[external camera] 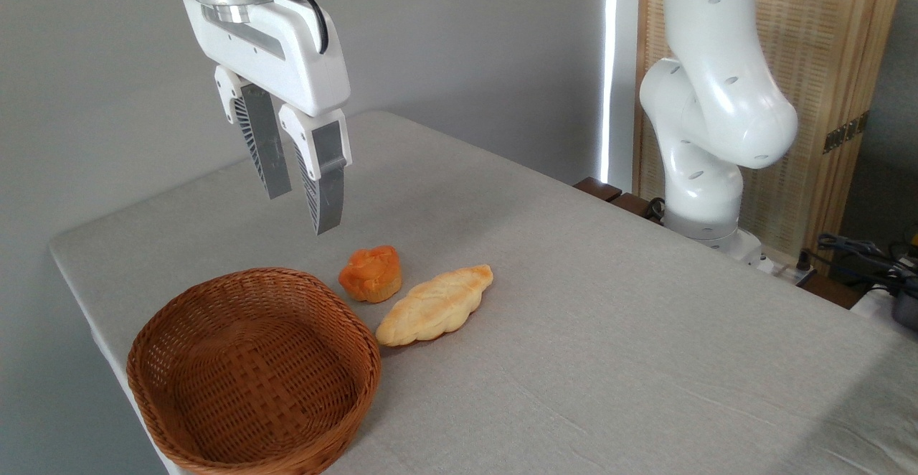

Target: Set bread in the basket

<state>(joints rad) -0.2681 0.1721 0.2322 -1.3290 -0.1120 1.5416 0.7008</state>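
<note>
While the pincer (305,209) hangs parted and empty at upper left, it should shift right, then drop straight over the bread (370,273), clear of the braided loaf (434,306).

The bread (370,273), a small orange muffin-shaped bun with a lumpy top, sits upright on the table just right of the basket (252,373), a round, brown, empty wicker bowl.
</note>
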